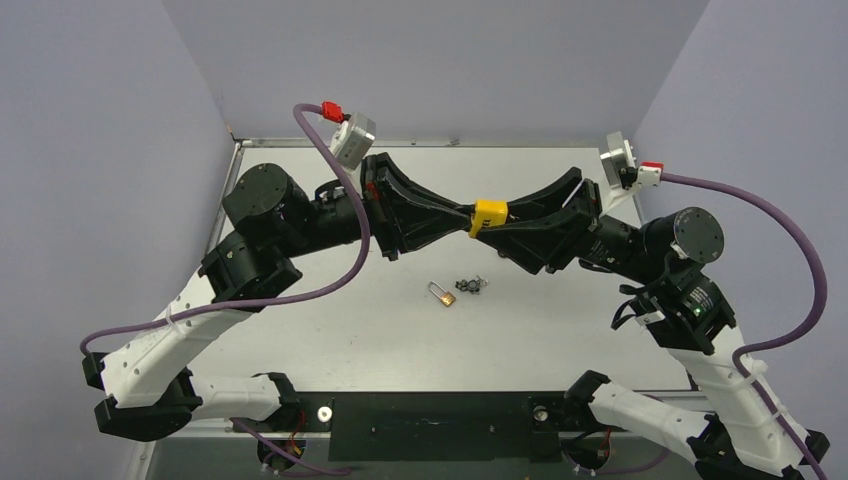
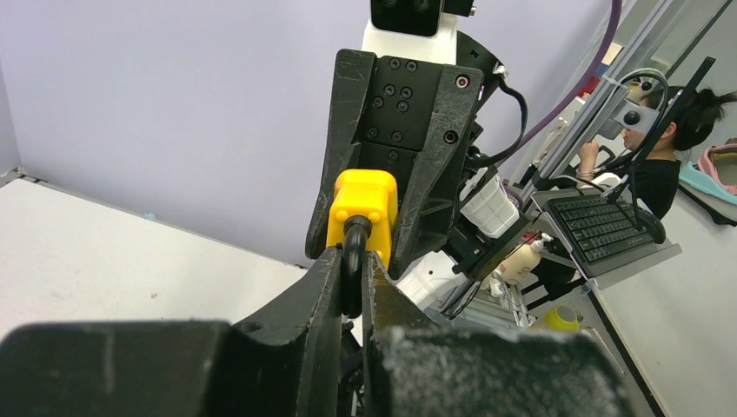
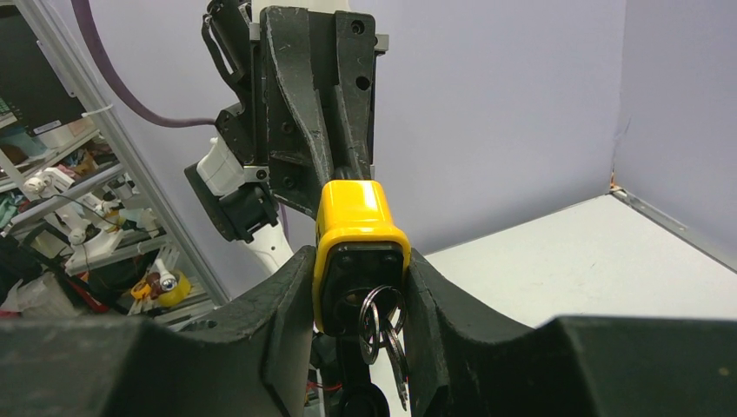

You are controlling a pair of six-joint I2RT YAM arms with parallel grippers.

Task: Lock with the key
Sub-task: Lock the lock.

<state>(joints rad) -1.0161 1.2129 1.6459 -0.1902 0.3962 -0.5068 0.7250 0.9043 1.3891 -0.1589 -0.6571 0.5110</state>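
White-shelled arm links (image 1: 160, 350) are joined by black round motor housings (image 1: 262, 195); purple cables (image 1: 720, 185) are ended by red plugs (image 1: 331, 111).

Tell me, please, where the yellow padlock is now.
In the top view, the yellow padlock is held above the table's middle: the left gripper pinches its shackle, the right gripper clamps its body.

**Twin robot arms in a boxed-in lab bay**

A robotics laboratory: the left arm (image 1: 170, 350) and right arm (image 1: 720, 375), jointed black-and-white machines, stand bolted at the near edge of a white table (image 1: 560, 330). Plain pale-violet walls (image 1: 100, 150) box the table in, and purple cables (image 1: 361, 215) loop to the arms' wrists. Beyond the enclosure's open side, a dark-haired person (image 2: 660, 178) sits beside a black keyboard (image 2: 600, 228) on a stand, and metal shelving (image 3: 65, 195) holds a clutter of small parts
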